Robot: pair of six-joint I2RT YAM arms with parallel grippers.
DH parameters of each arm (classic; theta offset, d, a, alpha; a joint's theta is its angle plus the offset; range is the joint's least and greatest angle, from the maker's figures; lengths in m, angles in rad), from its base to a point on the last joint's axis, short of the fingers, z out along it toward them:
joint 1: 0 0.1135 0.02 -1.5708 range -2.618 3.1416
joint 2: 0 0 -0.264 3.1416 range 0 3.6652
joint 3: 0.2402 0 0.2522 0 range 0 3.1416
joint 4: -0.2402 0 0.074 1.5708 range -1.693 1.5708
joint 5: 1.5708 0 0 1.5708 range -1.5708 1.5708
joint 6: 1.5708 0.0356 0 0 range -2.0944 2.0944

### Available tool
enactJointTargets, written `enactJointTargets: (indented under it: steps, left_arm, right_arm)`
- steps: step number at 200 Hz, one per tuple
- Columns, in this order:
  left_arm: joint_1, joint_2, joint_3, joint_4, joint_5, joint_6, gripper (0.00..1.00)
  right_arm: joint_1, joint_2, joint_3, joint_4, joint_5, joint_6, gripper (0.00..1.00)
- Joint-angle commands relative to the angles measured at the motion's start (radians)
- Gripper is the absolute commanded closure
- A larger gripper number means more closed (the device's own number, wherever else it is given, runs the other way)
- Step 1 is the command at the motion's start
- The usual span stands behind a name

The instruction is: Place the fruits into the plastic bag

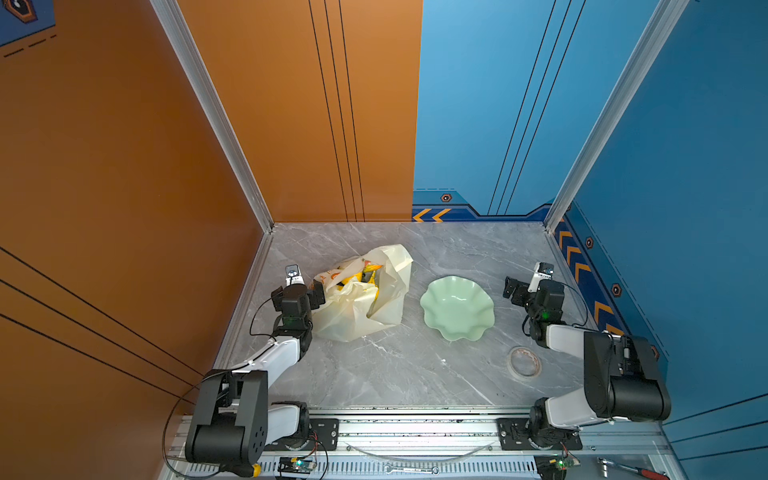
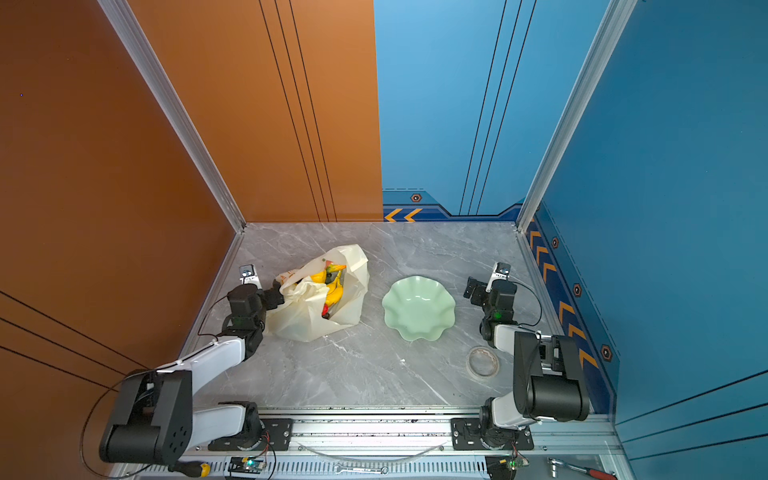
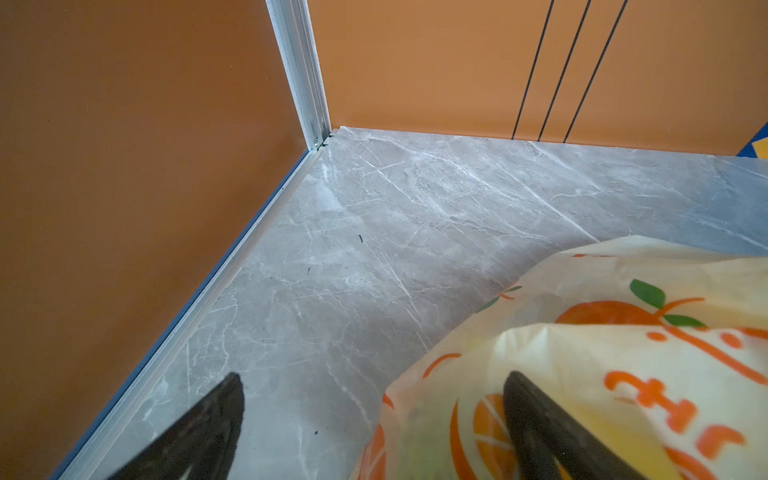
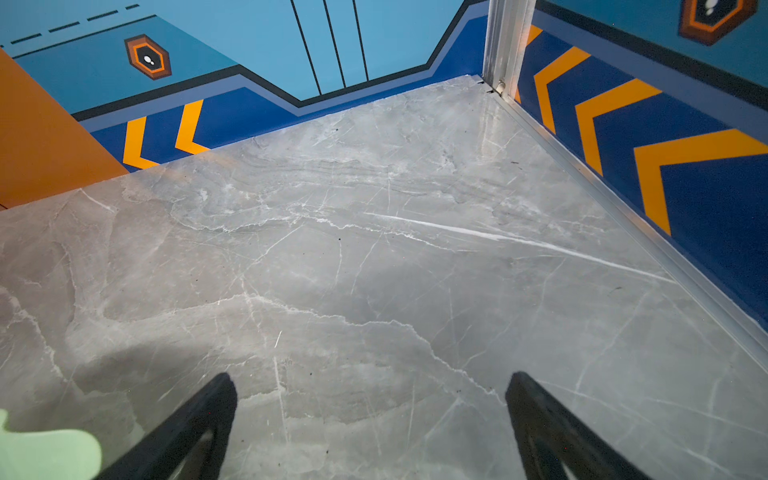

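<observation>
The left gripper [image 1: 312, 292] hung at the left edge of the large, crinkly, cream-white plastic bag [image 1: 353, 322] printed with orange fruit pictures. Its jaws stood wide apart and held nothing. In the left wrist view one finger [image 3: 540, 424] overlapped the bag's printed side while the other hung over the bare grey marble tabletop [image 3: 332, 249] — whether it touched the bag could not be told. The glossy toy fruits [image 2: 332, 289], yellow bananas and something red among them, lay inside the bag's open mouth. To the right sat a pale green wavy-rimmed dish [image 1: 457, 309], then a roll of clear tape [image 1: 524, 362]. The right gripper [image 4: 372, 376] was fully spread as well — empty, above bare marble, near the dish but apart from it.
</observation>
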Motion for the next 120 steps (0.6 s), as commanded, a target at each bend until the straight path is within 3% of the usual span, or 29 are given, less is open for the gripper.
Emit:
enactJointTargets:
  steps: [1,120]
  left_arm:
    - [-0.007,0.031,-0.014,0.064,0.029,0.026,0.02]
    - [-0.061,0.156,-0.102,0.329,0.077,0.093,0.02]
  right_arm:
    - [0.012,0.011,0.012,-0.008,-0.014,-0.028,0.00]
    - [0.022,0.012,-0.013,0.042,-0.055,-0.053,0.00]
